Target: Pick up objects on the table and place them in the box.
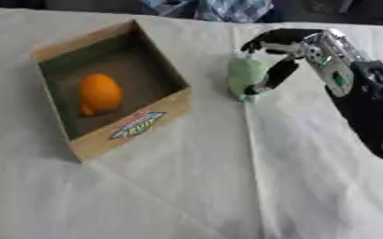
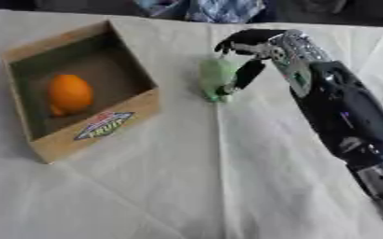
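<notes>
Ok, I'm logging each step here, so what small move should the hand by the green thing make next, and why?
Probably close, then lift. The right hand looks open around the pale green object, which seems to sit on the white cloth beside the box. The orange fruit is already inside, so raising it clears the box wall.

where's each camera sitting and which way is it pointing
Left eye view: in the robot's head, looking down at the table; right hand at the green object.
Right eye view: beside it in the head, same downward aim; more of the right arm shows.
Shared: box holding an orange fruit; no left hand.
</notes>
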You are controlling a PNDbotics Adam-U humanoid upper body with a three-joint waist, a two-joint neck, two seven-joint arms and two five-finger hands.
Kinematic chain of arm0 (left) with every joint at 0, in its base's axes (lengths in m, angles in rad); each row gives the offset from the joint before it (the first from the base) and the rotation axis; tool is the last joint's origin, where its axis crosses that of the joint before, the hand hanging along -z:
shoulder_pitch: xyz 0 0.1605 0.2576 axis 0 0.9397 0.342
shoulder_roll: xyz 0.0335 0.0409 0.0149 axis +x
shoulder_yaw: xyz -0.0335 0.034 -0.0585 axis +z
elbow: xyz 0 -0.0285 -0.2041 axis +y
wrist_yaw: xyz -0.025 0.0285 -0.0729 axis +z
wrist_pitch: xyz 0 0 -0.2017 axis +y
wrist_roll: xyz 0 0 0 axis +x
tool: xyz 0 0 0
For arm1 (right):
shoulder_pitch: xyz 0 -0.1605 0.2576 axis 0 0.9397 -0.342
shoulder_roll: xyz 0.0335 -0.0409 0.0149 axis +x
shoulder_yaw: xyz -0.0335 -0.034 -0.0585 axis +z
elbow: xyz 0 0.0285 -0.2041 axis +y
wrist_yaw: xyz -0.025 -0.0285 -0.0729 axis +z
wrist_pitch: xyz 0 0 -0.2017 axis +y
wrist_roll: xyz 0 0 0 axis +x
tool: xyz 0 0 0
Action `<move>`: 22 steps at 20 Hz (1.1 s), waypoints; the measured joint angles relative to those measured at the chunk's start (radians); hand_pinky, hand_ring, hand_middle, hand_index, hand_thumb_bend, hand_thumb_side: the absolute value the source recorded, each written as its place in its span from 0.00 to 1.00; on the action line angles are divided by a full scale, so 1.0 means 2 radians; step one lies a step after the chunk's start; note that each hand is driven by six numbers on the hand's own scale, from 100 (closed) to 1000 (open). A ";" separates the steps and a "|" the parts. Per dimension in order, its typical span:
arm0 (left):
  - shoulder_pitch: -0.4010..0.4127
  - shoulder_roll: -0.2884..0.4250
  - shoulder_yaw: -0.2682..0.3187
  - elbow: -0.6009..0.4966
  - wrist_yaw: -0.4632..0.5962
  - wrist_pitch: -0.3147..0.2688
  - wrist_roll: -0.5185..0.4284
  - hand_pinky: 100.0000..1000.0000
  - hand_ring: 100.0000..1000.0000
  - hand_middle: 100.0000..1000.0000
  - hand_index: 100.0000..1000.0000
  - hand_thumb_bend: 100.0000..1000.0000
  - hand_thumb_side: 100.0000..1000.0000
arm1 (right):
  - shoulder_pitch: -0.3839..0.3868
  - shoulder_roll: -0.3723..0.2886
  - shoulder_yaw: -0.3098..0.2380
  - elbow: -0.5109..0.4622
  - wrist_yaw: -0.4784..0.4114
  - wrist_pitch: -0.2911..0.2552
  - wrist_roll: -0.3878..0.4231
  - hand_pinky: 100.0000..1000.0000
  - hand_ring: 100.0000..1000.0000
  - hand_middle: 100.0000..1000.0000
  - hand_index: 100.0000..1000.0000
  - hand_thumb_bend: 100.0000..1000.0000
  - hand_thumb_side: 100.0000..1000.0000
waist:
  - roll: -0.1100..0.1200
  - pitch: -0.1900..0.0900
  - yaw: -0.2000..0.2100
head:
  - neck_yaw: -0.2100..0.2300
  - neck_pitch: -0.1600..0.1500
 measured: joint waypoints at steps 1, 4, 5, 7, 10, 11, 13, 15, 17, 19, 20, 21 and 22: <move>0.000 0.000 0.000 0.000 0.000 0.000 0.000 0.58 0.78 1.00 0.67 0.17 0.99 | 0.000 0.001 0.000 0.002 0.001 -0.001 -0.001 0.91 0.88 0.82 0.98 0.53 0.39 | 0.000 0.000 0.000 | 0.000 0.000; 0.000 0.000 0.000 0.000 0.000 0.000 -0.001 0.58 0.78 1.00 0.67 0.17 0.99 | -0.002 0.002 0.000 0.009 0.001 -0.001 -0.003 0.89 0.87 0.81 0.97 0.53 0.39 | 0.000 0.000 0.000 | 0.000 0.000; 0.000 0.000 0.000 0.000 0.000 0.001 -0.001 0.58 0.78 1.00 0.67 0.17 0.99 | -0.003 0.003 0.000 0.010 0.001 -0.001 -0.003 0.89 0.87 0.81 0.97 0.52 0.38 | 0.000 0.000 0.000 | 0.000 0.000; 0.000 0.000 0.000 0.000 0.000 0.001 -0.002 0.58 0.78 1.00 0.66 0.17 0.99 | -0.004 0.006 0.000 0.014 0.001 -0.001 -0.003 0.88 0.87 0.79 0.95 0.50 0.38 | 0.000 0.000 0.000 | 0.000 -0.002; 0.000 0.000 0.000 0.000 0.000 0.001 -0.002 0.58 0.78 1.00 0.66 0.17 0.99 | -0.005 0.006 0.000 0.016 0.001 -0.001 -0.003 0.87 0.86 0.75 0.90 0.47 0.38 | 0.000 0.000 0.000 | 0.000 -0.003; 0.000 0.000 0.000 0.000 0.000 0.001 -0.002 0.58 0.78 1.00 0.66 0.17 0.99 | -0.005 0.006 0.000 0.016 0.001 -0.001 -0.003 0.86 0.85 0.73 0.89 0.43 0.38 | 0.000 0.000 0.000 | 0.000 -0.003; 0.000 0.000 0.000 0.000 0.000 0.001 -0.003 0.58 0.78 1.00 0.66 0.17 0.99 | -0.004 0.006 0.000 0.015 -0.002 0.000 -0.005 0.85 0.85 0.72 0.88 0.40 0.38 | 0.000 0.000 0.000 | 0.000 -0.003; 0.000 0.000 0.000 0.000 0.000 0.001 -0.004 0.58 0.78 1.00 0.66 0.17 0.99 | -0.004 0.006 -0.001 0.014 -0.010 0.002 -0.005 0.85 0.84 0.72 0.88 0.38 0.38 | -0.001 0.000 0.000 | 0.001 -0.003; 0.000 0.000 0.000 0.000 0.000 0.002 -0.004 0.58 0.78 1.00 0.66 0.17 0.99 | -0.004 0.006 -0.001 0.010 -0.018 0.004 -0.003 0.85 0.84 0.71 0.86 0.36 0.37 | -0.001 0.000 0.000 | 0.001 -0.003; 0.000 0.000 0.000 0.000 -0.001 0.002 -0.005 0.58 0.78 1.00 0.66 0.17 0.99 | -0.004 0.006 -0.003 0.006 -0.026 0.007 0.000 0.84 0.83 0.69 0.85 0.34 0.36 | -0.001 0.000 0.000 | 0.001 -0.004; 0.000 0.000 0.000 0.000 -0.001 0.002 -0.005 0.58 0.78 1.00 0.66 0.17 0.99 | -0.004 0.006 -0.003 0.004 -0.028 0.009 0.001 0.84 0.83 0.67 0.83 0.35 0.34 | -0.001 0.000 0.000 | 0.001 -0.004; 0.000 0.000 0.000 0.000 -0.001 0.002 -0.005 0.58 0.78 1.00 0.66 0.17 0.99 | -0.004 0.006 -0.003 0.002 -0.030 0.012 0.001 0.83 0.82 0.66 0.82 0.34 0.33 | -0.001 0.000 0.000 | 0.001 -0.004; 0.000 0.000 0.000 0.000 -0.001 0.002 -0.005 0.58 0.78 1.00 0.66 0.17 0.99 | -0.004 0.006 -0.003 0.001 -0.032 0.014 0.002 0.83 0.82 0.66 0.82 0.32 0.31 | -0.001 0.000 0.000 | 0.001 -0.004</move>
